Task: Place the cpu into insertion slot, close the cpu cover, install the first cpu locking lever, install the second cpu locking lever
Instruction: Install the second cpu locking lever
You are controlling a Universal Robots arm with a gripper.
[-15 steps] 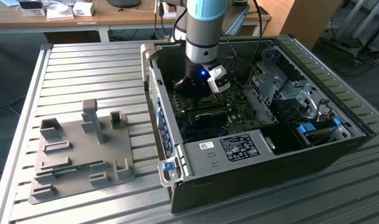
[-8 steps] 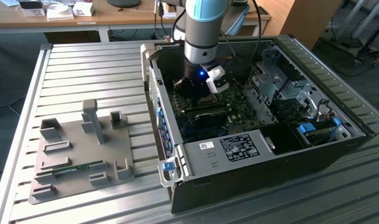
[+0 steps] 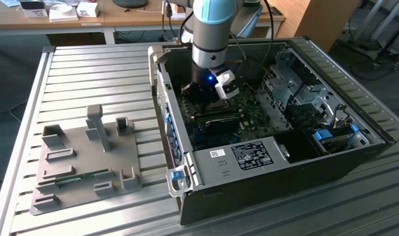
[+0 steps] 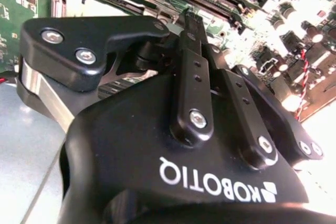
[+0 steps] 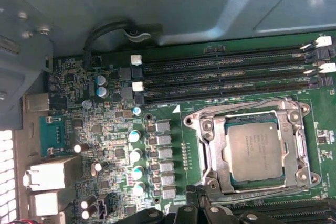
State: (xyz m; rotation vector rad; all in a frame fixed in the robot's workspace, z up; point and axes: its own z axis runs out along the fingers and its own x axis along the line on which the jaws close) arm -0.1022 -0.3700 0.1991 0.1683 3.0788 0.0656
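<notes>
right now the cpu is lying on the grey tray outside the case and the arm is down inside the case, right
Not quite. The cpu is not on the grey tray; the first wrist view shows it seated in the slot on the motherboard. The arm is indeed down inside the case, as the exterior view shows.

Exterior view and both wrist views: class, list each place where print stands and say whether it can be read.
White logo on the black gripper, second wrist view: a maker's mark, upside down, legible but left unquoted.
White printed label on the grey metal cover inside the black computer case, exterior view: too small to read.
Silvery square cpu, first wrist view: faint print, too blurred to read.
</notes>
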